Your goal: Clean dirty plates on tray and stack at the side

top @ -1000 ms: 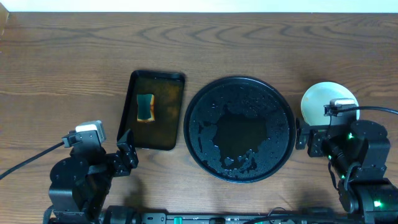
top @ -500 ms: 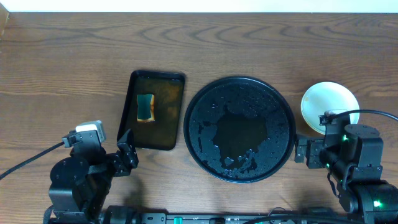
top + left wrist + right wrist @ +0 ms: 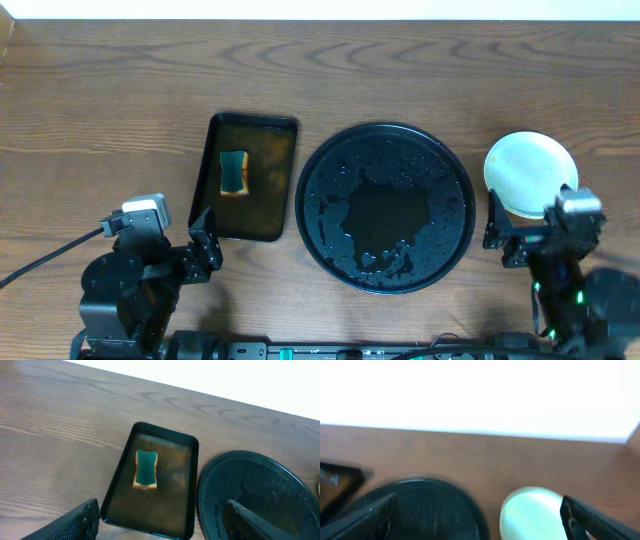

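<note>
The round black tray point(image 3: 385, 150) sits mid-table, wet with no plates on it; it also shows in the left wrist view point(image 3: 280, 475) and the right wrist view point(image 3: 420, 505). A pale mint-green plate point(image 3: 528, 168) lies on the wood right of the tray, and shows in the right wrist view point(image 3: 532, 510); I cannot tell whether others are stacked under it. My right gripper point(image 3: 512, 232) is open and empty, just in front of the plate. My left gripper point(image 3: 203, 248) is open and empty near the front edge, in front of the rectangular tray.
A dark rectangular tray point(image 3: 250, 128) with a green and yellow sponge point(image 3: 234, 171) stands left of the round tray; it also shows in the left wrist view point(image 3: 165, 440). The table's far edge runs along the top.
My right arm has risen a little and turned, uncovering more of the plate. The left arm has not moved.
</note>
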`<state>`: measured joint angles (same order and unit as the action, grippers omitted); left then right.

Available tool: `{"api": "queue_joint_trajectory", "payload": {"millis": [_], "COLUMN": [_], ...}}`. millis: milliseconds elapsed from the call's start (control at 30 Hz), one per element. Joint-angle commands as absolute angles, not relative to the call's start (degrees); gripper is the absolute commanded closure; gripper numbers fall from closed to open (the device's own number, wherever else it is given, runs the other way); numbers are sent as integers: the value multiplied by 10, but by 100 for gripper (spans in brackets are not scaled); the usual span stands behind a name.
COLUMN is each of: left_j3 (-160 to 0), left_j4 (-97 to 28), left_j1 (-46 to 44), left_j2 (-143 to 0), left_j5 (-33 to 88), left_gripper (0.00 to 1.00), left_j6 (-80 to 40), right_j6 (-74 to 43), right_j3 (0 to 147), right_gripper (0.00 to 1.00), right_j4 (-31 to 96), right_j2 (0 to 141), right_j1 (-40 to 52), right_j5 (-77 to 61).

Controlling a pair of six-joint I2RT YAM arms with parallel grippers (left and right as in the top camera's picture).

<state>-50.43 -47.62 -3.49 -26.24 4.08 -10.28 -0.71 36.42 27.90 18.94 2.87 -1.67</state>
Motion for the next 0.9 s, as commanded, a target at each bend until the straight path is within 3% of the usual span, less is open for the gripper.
{"api": "queue_joint_trajectory", "payload": {"millis": [0, 267, 533, 767, 867], "left_j3": [-502, -502, -502, -502, -502], "left_j4": [-475, -475, -475, -475, -475], "left_j1": [-36, -36, -36, -36, -36], "left_j2": [-261, -261, -261, -261, -261], "left_j5": [32, 32, 32, 32, 32], "left_gripper": [21, 22, 21, 21, 21], "left_j6": [-102, -102, -102, -102, -102], "right_j6": [4, 35, 40, 39, 26], "right_j3": [288, 120, 11, 3, 3], "right_gripper": [1, 1, 1, 1, 1], "right_j4": [218, 39, -94, 40, 42], "right_j2": [128, 8, 3, 3, 3], "right_j1": [31, 30, 30, 29, 30], "right_j5": [-20, -20, -15, -11, -16]}}
